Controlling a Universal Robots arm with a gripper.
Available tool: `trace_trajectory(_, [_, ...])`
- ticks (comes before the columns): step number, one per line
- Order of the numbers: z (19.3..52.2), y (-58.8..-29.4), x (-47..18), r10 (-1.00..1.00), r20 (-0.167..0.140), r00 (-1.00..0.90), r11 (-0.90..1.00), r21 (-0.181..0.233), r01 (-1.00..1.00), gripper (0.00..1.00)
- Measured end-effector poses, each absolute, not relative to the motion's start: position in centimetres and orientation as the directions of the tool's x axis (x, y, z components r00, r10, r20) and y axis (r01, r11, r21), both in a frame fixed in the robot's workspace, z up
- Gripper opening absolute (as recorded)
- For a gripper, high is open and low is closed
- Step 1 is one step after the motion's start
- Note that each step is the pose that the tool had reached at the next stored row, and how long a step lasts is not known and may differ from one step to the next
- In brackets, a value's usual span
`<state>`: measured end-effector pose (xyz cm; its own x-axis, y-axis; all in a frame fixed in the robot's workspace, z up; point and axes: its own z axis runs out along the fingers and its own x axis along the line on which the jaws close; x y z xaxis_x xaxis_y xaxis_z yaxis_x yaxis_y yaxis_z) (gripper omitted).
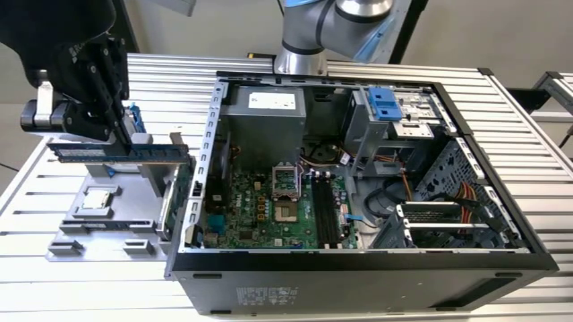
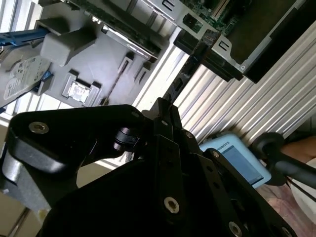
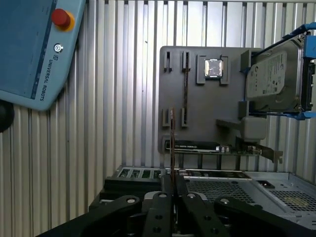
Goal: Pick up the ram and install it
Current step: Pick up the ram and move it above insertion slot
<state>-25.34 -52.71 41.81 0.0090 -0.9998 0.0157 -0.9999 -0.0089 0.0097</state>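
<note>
The gripper point(image 1: 125, 142) is clenched on the ram point(image 1: 80, 153), gripping the blue stick near its middle so that it lies level, its long side running across the scene in the exterior view. The stick sticks out on both sides of the black fingers point(image 1: 115, 131).

In the first wrist view the ram point(image 3: 172, 143) shows edge-on as a thin line rising from between the closed fingertips of the gripper point(image 3: 172, 190).

The ram hangs over the grey fixture plate point(image 1: 121, 218), which sits on the ribbed desk point(image 1: 90, 282) just to the exterior view's left of the open computer case point(image 1: 358, 278). I cannot tell whether the stick's lower edge is clear of the plate.

A processor chip point(image 1: 96, 199) lies on the plate, nearer than the ram. An upright green card point(image 1: 182, 191) stands at the plate's edge beside the case, near the ram's end on the exterior view's right.

The long black memory slots point(image 1: 324, 209) on the motherboard inside the case are well apart from the ram, further to the exterior view's right.

A hard drive point(image 3: 271, 74) in a blue bracket stands at the plate's far side.
</note>
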Motion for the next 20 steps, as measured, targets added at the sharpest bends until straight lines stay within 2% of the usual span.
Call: trace_trajectory(20, [41.8,-52.7,-22.0,-1.000,0.016,0.009,-0.009,0.011,-1.000,0.00])
